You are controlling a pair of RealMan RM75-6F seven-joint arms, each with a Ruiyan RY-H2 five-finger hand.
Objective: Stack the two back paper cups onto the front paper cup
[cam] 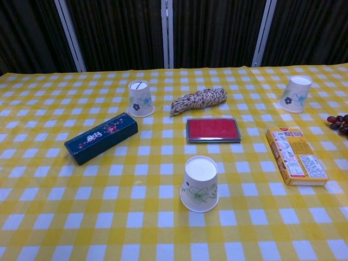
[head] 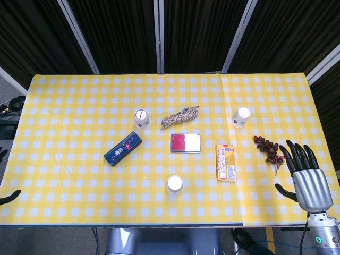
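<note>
Three white paper cups with a floral print stand on the yellow checked table. The front cup (head: 174, 185) (cam: 199, 184) is near the front middle, mouth down. The back left cup (head: 141, 118) (cam: 140, 98) and the back right cup (head: 240, 117) (cam: 295, 94) stand far apart. My right hand (head: 305, 172) hovers at the table's right front edge, fingers spread, holding nothing, well clear of every cup. Of my left hand (head: 8, 197) only dark fingertips show at the left edge of the head view, apart and empty. The chest view shows neither hand.
Left of the cups lies a dark blue box (head: 122, 148) (cam: 101, 138), and between them lie a coil of rope (head: 180, 117) (cam: 198, 101), a flat red tin (head: 185, 143) (cam: 212, 130) and a yellow box (head: 226, 162) (cam: 296, 156). A bunch of dark grapes (head: 268, 149) (cam: 340, 122) lies just left of my right hand.
</note>
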